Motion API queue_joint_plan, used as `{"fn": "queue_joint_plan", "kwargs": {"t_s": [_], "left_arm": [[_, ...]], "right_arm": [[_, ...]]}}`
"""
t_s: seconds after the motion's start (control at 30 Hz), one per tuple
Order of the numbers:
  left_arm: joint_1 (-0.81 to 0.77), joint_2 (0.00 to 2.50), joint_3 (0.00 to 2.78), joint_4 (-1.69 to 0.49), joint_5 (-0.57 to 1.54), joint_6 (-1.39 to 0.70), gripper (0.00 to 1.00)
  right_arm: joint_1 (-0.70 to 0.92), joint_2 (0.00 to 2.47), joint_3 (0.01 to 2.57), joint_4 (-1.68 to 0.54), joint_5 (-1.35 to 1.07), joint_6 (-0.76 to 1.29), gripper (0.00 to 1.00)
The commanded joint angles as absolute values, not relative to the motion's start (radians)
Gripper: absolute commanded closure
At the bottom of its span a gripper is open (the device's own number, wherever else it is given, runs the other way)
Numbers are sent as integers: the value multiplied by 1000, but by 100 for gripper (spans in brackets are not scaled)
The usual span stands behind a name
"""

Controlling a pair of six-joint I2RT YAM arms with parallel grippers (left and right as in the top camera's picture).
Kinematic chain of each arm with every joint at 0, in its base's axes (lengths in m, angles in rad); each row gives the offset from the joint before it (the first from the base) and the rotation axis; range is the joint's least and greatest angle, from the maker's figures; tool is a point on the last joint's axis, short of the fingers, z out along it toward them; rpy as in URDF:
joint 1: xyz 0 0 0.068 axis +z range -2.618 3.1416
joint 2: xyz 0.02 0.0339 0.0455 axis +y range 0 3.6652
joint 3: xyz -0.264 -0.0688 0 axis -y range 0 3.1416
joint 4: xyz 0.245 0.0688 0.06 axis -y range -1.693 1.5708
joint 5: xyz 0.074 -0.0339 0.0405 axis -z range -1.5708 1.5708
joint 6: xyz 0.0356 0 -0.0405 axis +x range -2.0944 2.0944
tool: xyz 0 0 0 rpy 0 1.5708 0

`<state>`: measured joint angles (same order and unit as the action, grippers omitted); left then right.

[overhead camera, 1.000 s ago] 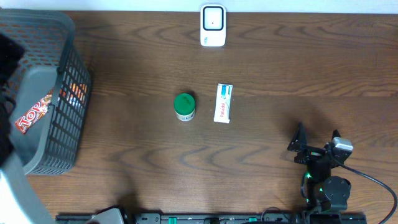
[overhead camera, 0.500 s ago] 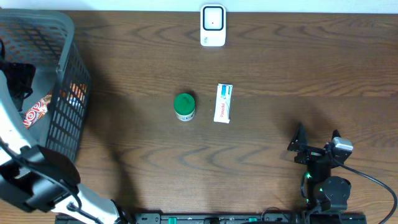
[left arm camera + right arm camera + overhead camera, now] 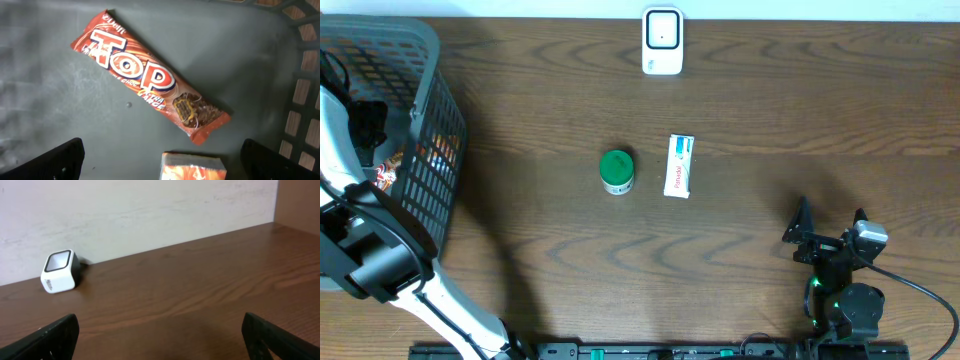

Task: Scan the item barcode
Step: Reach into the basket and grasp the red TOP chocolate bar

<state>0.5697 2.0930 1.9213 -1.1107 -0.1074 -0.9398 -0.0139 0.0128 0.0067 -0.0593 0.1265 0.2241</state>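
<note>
Orange box [image 3: 192, 167] below the chocolate bar [image 3: 150, 85] is cut off.

The snack bar [image 3: 150, 85] is red-brown, the lattice basket [image 3: 432, 135] grey, the scanner [image 3: 662, 40] white.

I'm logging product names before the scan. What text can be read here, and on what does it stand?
"TOP": big white letters on the bar.
"CHOC": seems to read so in the small print under it; the rest of that line and the corner brand are too blurred.
Box: a red word along it, too small to read.
Scanner: a mark on its side, blurred.
Jar: no text shows.
</note>
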Motion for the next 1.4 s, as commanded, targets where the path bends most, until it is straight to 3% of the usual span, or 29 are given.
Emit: {"fn": "queue_joint_plan", "kwargs": {"t_s": [0.0,0.97,1.0,1.13,1.37], "left_arm": [[580,2129,1922,-1099,-125,-949,0],[624,2334,1908,-1015,-123,-967,1],[624,2334,1905,-1011,-123,-967,4],[625,2334,1901,-1012,-123,-966,48],[630,2322,1905,-1047,-118,-936,81]], "right_arm": [[-19,10,6,-63,125,231,1],[-19,10,6,-63,125,231,1],[-19,10,6,-63,125,231,1],[-19,9,6,-63,125,231,1],[-19,9,6,-63,125,231,1]]}}
